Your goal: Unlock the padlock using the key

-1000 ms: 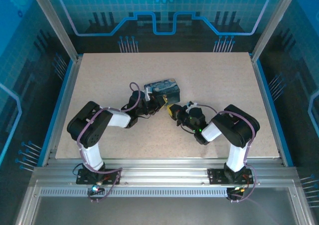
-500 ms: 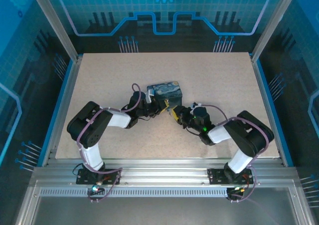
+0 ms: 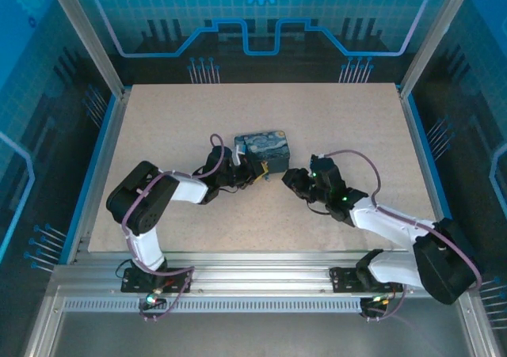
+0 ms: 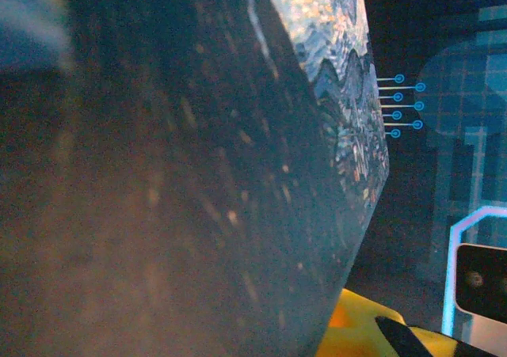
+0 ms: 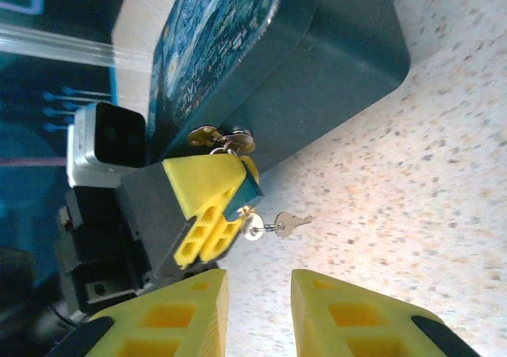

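Top view: tin box (image 3: 265, 145) sits near the middle of the table (image 3: 158, 135). Left gripper (image 3: 252, 171) is right against the tin at its 7 o'clock. Right gripper (image 3: 291, 180) is at the tin's 4 o'clock, near it but not touching. Padlock and key are too small to resolve here, and so are both sets of jaws.

Left wrist: tin wall (image 4: 182, 183) is very close to the lens, with the painted lid (image 4: 348, 96) towards 1 o'clock. One yellow fingertip (image 4: 352, 333) shows at 5 o'clock. Can't tell if the jaws are apart or clamped.

Right wrist: its own yellow fingers (image 5: 348, 313) are at 6 o'clock, spread apart with bare table between them, holding nothing. The tin is at 12 o'clock. The padlock (image 5: 240, 142) is at the tin's front latch, partly covered by the left gripper's yellow finger (image 5: 207, 203), which presses in from 8 o'clock. Can't tell whether that gripper is actually clamping the lock. The key (image 5: 291, 224) hangs on a small ring (image 5: 250, 229) just at that fingertip's 5 o'clock, over the table, well short of the right fingers.
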Motion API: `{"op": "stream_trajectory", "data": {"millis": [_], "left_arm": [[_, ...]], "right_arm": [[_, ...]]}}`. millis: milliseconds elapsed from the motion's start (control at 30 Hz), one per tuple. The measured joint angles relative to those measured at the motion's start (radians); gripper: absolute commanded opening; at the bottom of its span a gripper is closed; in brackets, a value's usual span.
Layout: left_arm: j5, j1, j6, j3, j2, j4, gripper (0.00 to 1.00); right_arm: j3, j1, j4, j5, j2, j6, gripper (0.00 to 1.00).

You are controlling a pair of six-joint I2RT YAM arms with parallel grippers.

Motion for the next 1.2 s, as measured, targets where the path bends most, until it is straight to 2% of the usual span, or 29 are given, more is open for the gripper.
{"op": "stream_trajectory", "data": {"millis": [167,300,600,800,1200], "left_arm": [[0.000,-0.002,0.003,0.000,-0.005,-0.024,0.00],[0.000,-0.002,0.002,0.000,-0.011,-0.042,0.00],[0.002,-0.002,0.002,0.000,-0.021,-0.070,0.00],[0.012,-0.002,0.002,0.000,-0.023,-0.073,0.00],[0.019,-0.002,0.002,0.000,-0.035,-0.090,0.00]], "right_arm": [[0.077,0.046,-0.196,0.060,0.012,-0.153,0.30],[0.176,0.105,-0.315,0.117,0.080,-0.282,0.38],[0.400,0.163,-0.441,0.197,0.250,-0.520,0.50],[0.478,0.164,-0.473,0.204,0.324,-0.615,0.48],[0.489,0.177,-0.488,0.199,0.378,-0.682,0.46]]}}
